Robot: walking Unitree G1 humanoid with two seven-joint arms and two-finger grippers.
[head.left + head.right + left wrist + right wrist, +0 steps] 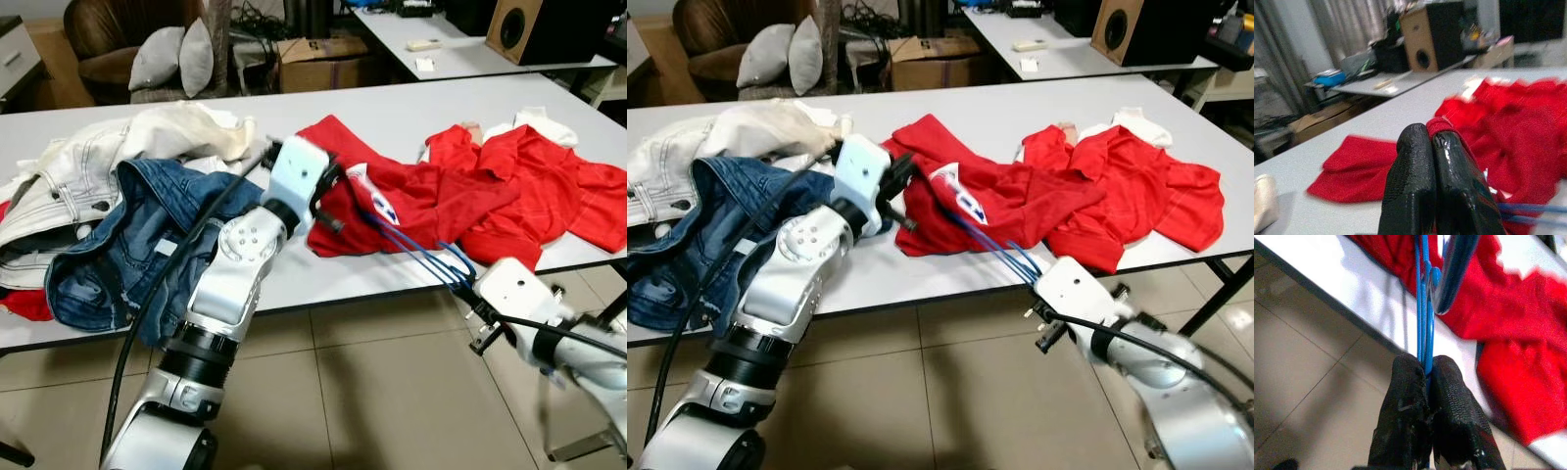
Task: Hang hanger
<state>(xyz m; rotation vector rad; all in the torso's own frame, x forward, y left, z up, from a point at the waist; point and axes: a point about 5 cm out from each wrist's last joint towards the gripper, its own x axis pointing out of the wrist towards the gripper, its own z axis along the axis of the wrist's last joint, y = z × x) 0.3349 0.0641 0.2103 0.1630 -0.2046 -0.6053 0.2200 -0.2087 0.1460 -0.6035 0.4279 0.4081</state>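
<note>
Threading the blue hanger into the red shirt, both hands clamped.
Our right hand [1426, 382] pinches the blue hanger [421, 251] off the bench [392, 117] edge, its far end inside the red shirt [411, 196]; our left hand [1432, 147] is closed on shirt fabric, likely to steady it.

hanger [416, 247]: thin blue wire | pose: slanting from under the red shirt [411, 196] out past the tabletop [392, 117] front edge | state: far end hidden in the shirt, near end pinched in right hand [1426, 382] | shirt: crumpled, partly lifted off the tabletop by the left hand
</note>
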